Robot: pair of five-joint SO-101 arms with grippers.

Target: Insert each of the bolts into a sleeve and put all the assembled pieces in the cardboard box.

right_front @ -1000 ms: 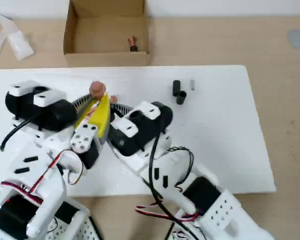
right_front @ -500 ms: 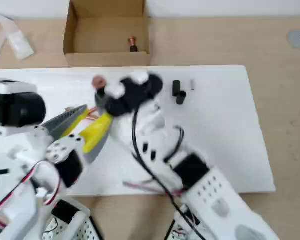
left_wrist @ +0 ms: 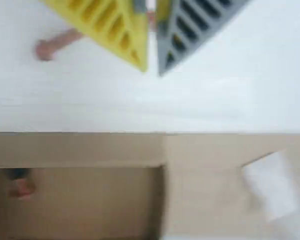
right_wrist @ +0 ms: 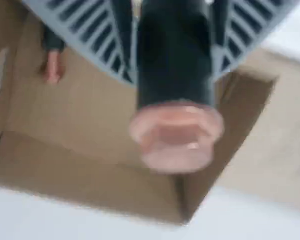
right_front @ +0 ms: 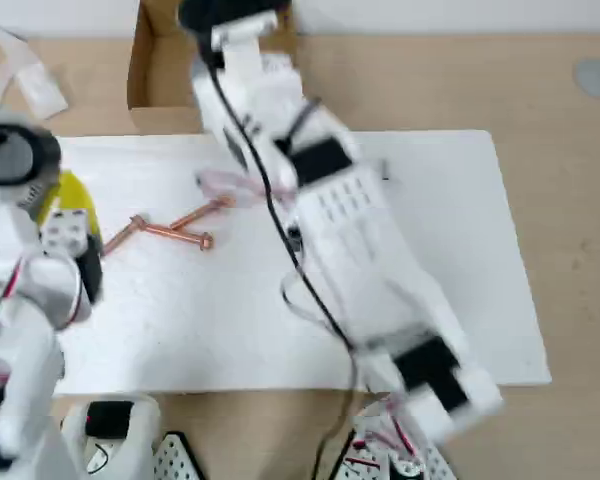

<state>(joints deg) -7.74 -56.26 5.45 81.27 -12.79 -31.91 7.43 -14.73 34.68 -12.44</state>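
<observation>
**One drop short of two pieces in the cardboard box (right_front: 145, 75)**

My left pincer (left_wrist: 152, 66) sits back at the left end of the white board (right_front: 460, 300). Its yellow and grey jaws are a narrow slit apart, with nothing between them. A second ago it was at the middle of the board, nose to nose with my right pincer over a bolt and sleeve. Since then it has let go and pulled away.

Just to its right, three loose bolts (right_front: 166, 233) lie close together on the board in a rough fan.

Further right, my right arm (right_front: 330, 200) stretches across the board to the box. Half a second ago it was only lifting off from the handover. My right pincer (right_wrist: 175, 75) is clamped on the assembled piece (right_wrist: 174, 50), a black sleeve with the bolt's copper head (right_wrist: 177, 135) poking out past the jaws. The piece hangs over the box's open mouth and, as far as I can tell, touches neither floor nor wall. One finished piece (right_wrist: 51, 57) already lies on the box floor near a wall.

I judge that the insertion and the carry are done for this piece, and only the release remains. After that two pieces will be boxed. The three bolts on the board each need a sleeve yet, so I am under halfway.
</observation>
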